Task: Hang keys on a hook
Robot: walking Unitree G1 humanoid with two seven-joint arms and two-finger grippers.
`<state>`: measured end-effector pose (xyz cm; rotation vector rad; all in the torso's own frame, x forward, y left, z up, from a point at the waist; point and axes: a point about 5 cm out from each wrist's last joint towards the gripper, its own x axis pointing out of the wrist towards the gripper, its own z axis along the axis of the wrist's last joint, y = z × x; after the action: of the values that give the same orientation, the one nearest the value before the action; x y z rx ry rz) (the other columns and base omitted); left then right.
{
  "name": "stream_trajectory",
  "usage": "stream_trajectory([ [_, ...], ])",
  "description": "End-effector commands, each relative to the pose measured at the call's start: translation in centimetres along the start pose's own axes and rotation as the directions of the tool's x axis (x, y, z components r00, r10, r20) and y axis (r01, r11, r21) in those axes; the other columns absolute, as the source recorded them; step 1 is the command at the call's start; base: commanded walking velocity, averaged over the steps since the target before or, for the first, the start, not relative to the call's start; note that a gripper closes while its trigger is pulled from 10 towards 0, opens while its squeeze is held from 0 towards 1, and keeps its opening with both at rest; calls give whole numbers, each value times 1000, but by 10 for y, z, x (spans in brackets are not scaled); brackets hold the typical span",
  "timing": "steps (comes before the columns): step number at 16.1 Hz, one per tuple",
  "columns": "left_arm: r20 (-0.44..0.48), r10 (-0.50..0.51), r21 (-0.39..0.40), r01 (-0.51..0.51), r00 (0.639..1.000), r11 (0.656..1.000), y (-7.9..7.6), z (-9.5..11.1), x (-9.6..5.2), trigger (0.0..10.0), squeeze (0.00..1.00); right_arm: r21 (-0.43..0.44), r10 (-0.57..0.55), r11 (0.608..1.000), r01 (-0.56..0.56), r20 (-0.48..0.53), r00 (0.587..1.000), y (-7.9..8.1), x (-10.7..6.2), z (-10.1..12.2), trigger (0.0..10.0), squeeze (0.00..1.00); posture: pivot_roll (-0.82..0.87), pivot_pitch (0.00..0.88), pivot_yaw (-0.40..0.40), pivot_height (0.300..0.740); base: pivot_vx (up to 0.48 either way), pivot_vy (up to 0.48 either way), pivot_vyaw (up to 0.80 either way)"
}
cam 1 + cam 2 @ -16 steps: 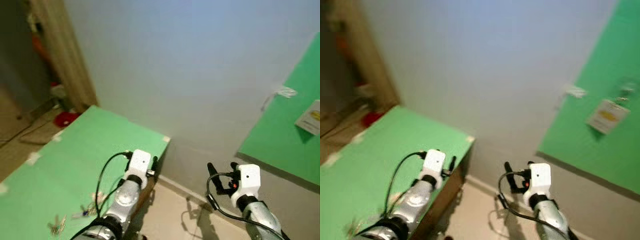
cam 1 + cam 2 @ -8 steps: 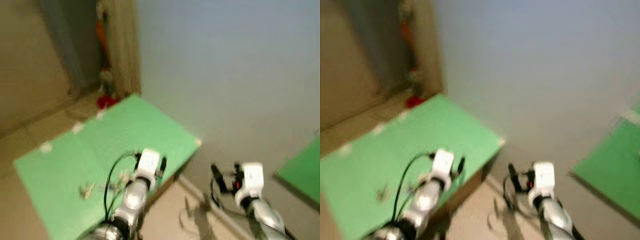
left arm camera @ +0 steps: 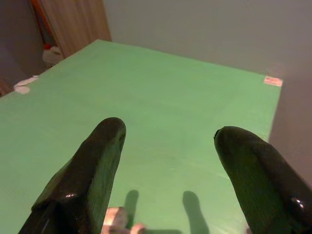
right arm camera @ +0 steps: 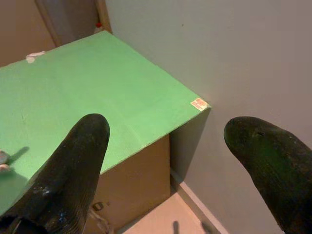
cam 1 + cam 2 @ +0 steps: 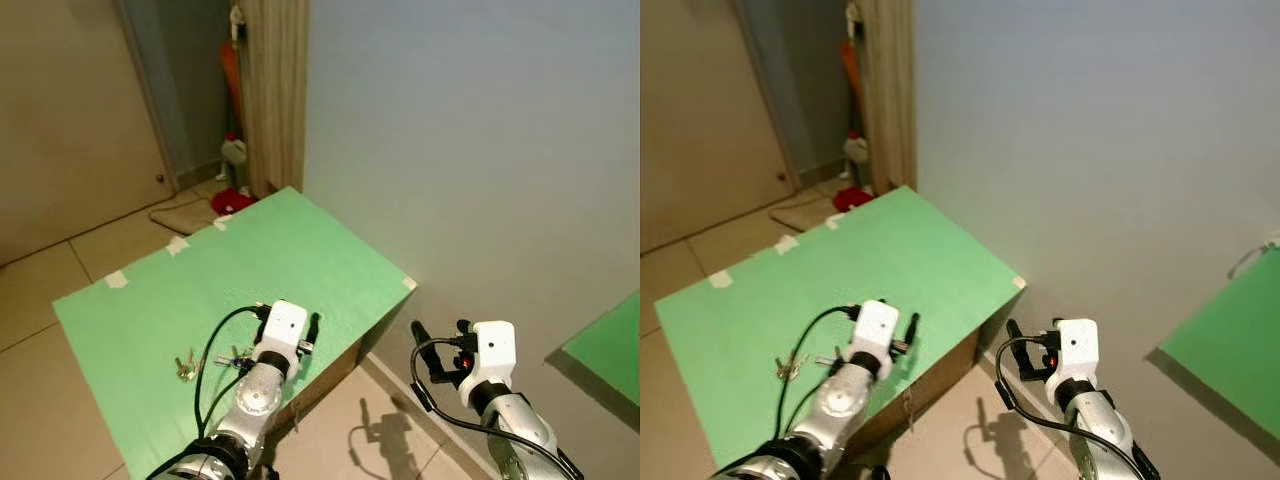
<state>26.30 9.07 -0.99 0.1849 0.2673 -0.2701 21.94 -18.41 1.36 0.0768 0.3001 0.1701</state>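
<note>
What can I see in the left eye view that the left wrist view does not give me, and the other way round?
Left eye view, not the wrist view: the keys lying on the green table top, the right gripper held open over the floor beside the table, and a closed door.

Left wrist view, not the eye view: the left gripper seen close, open, with its fingers' two shadows on the table.

Both: the green table top, the tape patch at its corner, and the plain wall.

Two silver arms, white wrist housings, looping black cables, each pincer [image 5: 312, 330] [image 5: 440, 340] with long black fingers.
</note>
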Motion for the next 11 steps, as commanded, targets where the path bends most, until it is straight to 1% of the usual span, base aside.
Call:
stream_trajectory([
  [1, 8, -3, 2, 3, 1000, 1000, -4, 4, 3, 10000, 0, -1, -7, 1000, 7, 11, 1000, 0, 2, 5, 10000, 0, -107, 0, -27, 740, 0, 0, 0],
  [4, 9, -3, 15, 3, 1000, 1000, -3, 5, 3, 10000, 0, -4, -4, 1000, 5, 17, 1000, 2, 2, 6, 10000, 0, -107, 0, -23, 740, 0, 0, 0],
  [11, 9, 41, 28, -42, 999, 999, 1, 5, 4, 10000, 0, -10, 6, 1000, -6, 10, 1000, 5, 2, 5, 10000, 0, -95, 0, -22, 740, 0, 0, 779],
])
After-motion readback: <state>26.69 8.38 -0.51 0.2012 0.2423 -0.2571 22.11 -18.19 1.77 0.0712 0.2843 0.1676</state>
